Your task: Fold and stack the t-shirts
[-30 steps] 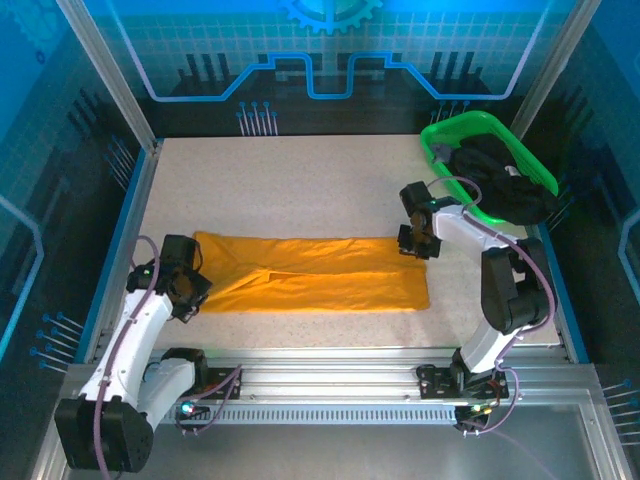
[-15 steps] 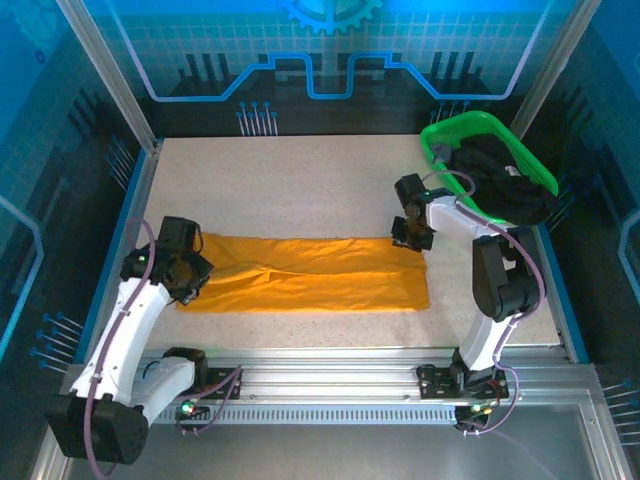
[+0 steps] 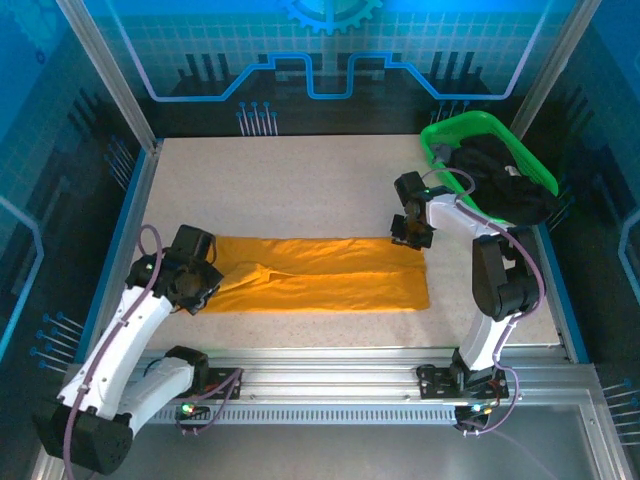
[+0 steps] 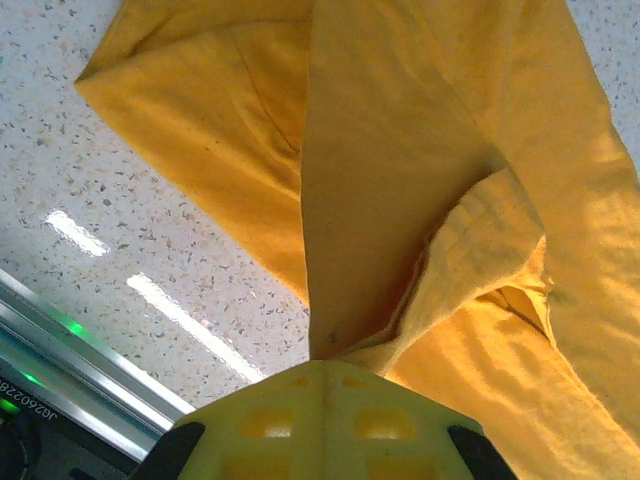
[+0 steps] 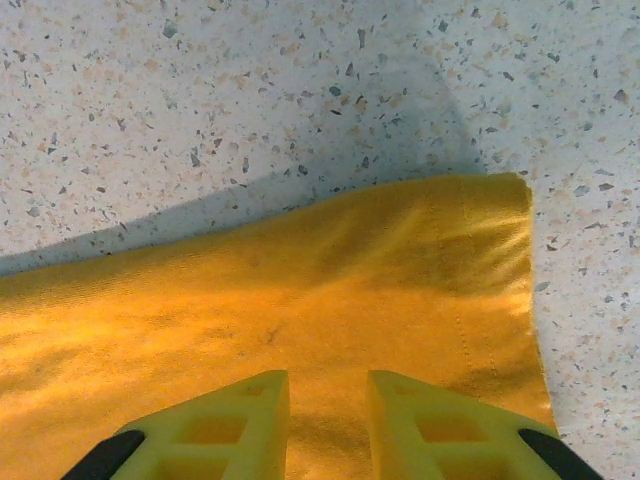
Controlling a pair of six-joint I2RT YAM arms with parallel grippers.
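Observation:
A bright orange-yellow t-shirt [image 3: 330, 282] lies as a long band folded lengthwise across the near half of the table. My left gripper [image 3: 205, 285] is shut on the shirt's left end, which rises off the table into a peaked fold [image 4: 400, 160]; the jaws [image 4: 325, 368] meet with the cloth pinched between them. At the shirt's far right corner my right gripper [image 3: 411, 238] is low over the cloth [image 5: 300, 290], its fingertips [image 5: 328, 385] apart, with flat cloth under the gap and nothing pinched.
A green plastic basket [image 3: 470, 122] with dark clothes [image 3: 500, 185] in it stands at the back right, close behind the right arm. Bare speckled table [image 3: 290, 185] stretches beyond the shirt. A metal rail [image 3: 330, 380] runs along the near edge.
My left gripper has lifted the shirt's left end a little, raising a fold. The right gripper shifted slightly toward the far corner, then stayed.

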